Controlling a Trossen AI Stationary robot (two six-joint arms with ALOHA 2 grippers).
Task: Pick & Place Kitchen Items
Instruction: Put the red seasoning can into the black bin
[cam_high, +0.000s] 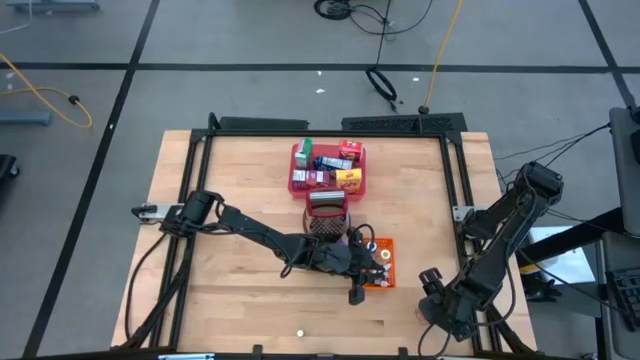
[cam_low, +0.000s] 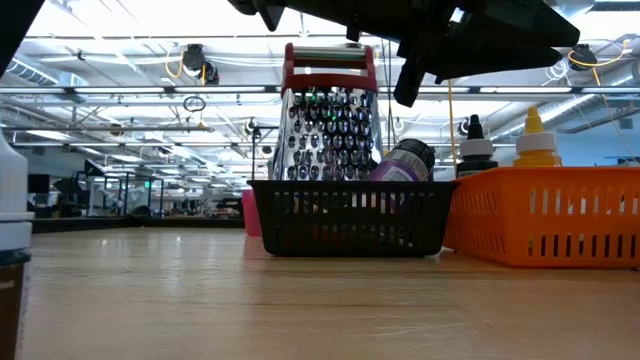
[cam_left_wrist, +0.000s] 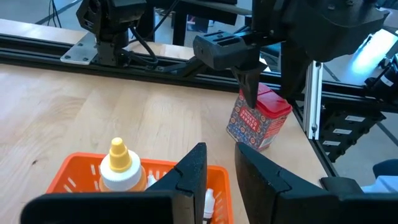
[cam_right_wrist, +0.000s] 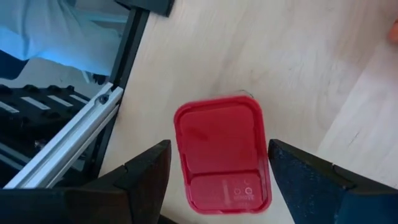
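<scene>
Right gripper (cam_right_wrist: 214, 171) first: from its own wrist camera the fingers are spread wide on either side of a red-lidded tin (cam_right_wrist: 222, 155), looking straight down on the lid and not closed on it yet, so I'd call this pick lined up but not made.

High view: the red tray (cam_high: 296, 152) at the back of the table holds a pile of small packs (cam_high: 330, 167) (roughly eight, too small to count for sure). In front of it sits the black wire basket (cam_high: 316, 226) with one grater (cam_high: 326, 199) in it, then the orange bin (cam_high: 387, 246). Left gripper (cam_high: 356, 290) hangs beside that bin.

Low view: one grater and one purple-labelled bottle (cam_low: 400, 160) in the basket, two bottles in the bin, a dark one (cam_low: 475, 147) and a yellow-capped one (cam_low: 536, 141).

Left wrist view: its fingers are nearly together with nothing between them, above the bin. The tin stands near the table edge under the other arm.

My guess is most of the sorting is left.
</scene>
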